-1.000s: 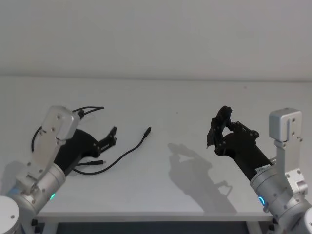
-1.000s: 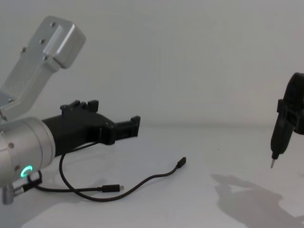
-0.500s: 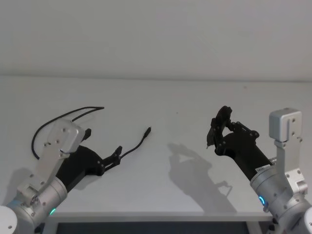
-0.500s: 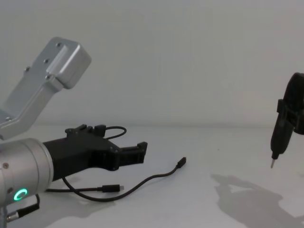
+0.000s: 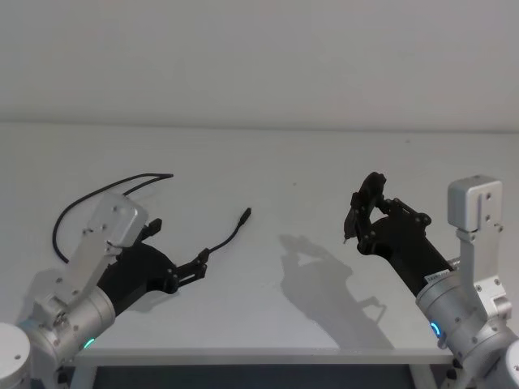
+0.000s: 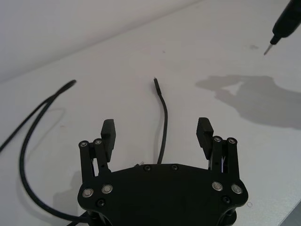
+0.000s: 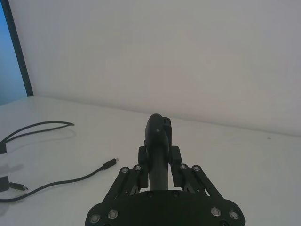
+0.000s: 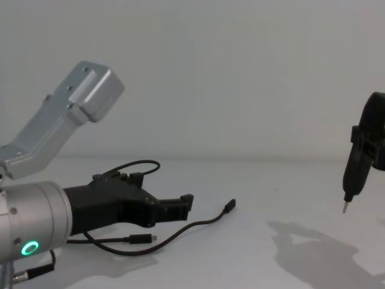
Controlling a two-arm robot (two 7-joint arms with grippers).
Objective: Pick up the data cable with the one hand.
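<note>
Head view: your left gripper point(image 5: 178, 241) sits low over the near left of the table point(image 5: 284, 162), jaws wide. The cable point(image 5: 225, 237) runs from its plug in between the fingers and under the palm, and a long loop trails off to the far left. The right gripper point(image 5: 375, 220) hangs well apart on the right, clamped on a slim pointed tool point(image 5: 351, 227) and no threat to the grasp.

Left wrist view: the cable lies about midway between the two pads point(image 6: 108, 131), so your line is good. The risk is that it is thin and flat on the table — close too high and the pads meet over it with nothing caught.

Chest view: the fingertips seem to float just above the cable, though the gap is hard to judge from here. Drop too far and they jam on the table. You are also near the free end — a weak pinch lets the plug slide out on the lift, and the loop under the palm may drag or snag.
</note>
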